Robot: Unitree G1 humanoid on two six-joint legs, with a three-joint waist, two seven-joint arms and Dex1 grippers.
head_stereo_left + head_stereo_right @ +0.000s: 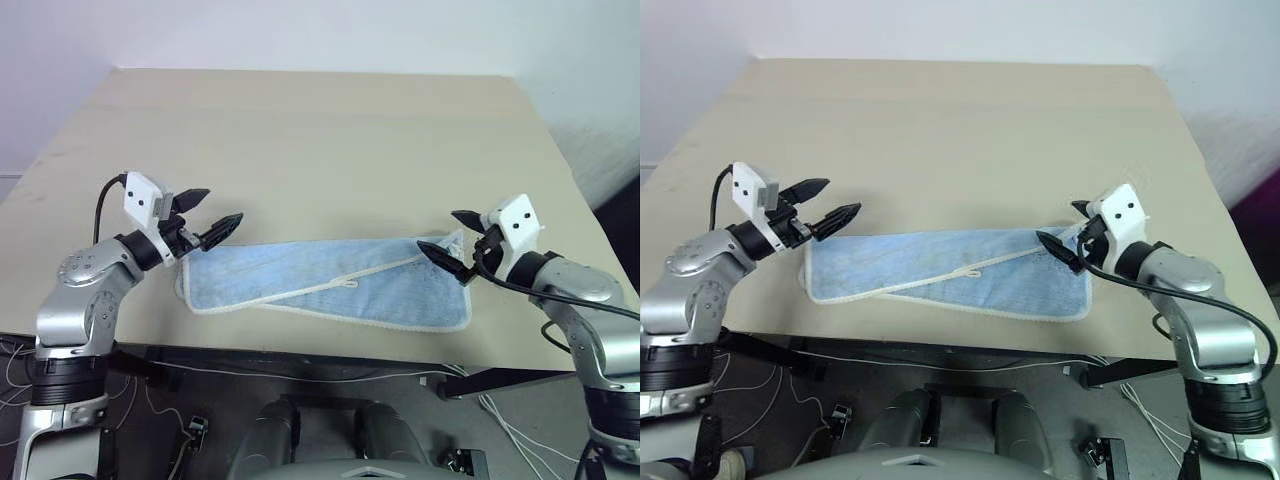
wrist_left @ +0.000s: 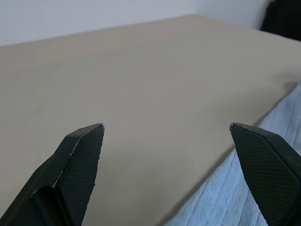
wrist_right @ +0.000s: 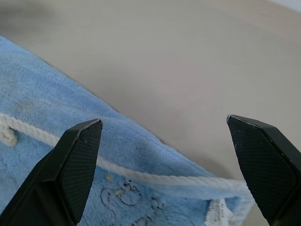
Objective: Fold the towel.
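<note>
Light blue terry, the towel [image 1: 330, 282] lies flat on the beige tabletop [image 1: 330, 140] near its front edge, already doubled over lengthwise. Its long axis runs side to side across my front, from my left to my right, sloping slightly nearer to me toward the right end. The white stitched edging crosses the top layer on a slant, and the small white loop [image 1: 349, 284] sits about midway along it. My left claw [image 1: 209, 216] hangs just above the towel's left end, its fingers spread apart and grasping nothing. My right claw [image 1: 449, 238] hangs over the towel's right corner, likewise spread wide and released, beside a small white label [image 3: 215, 210].
</note>
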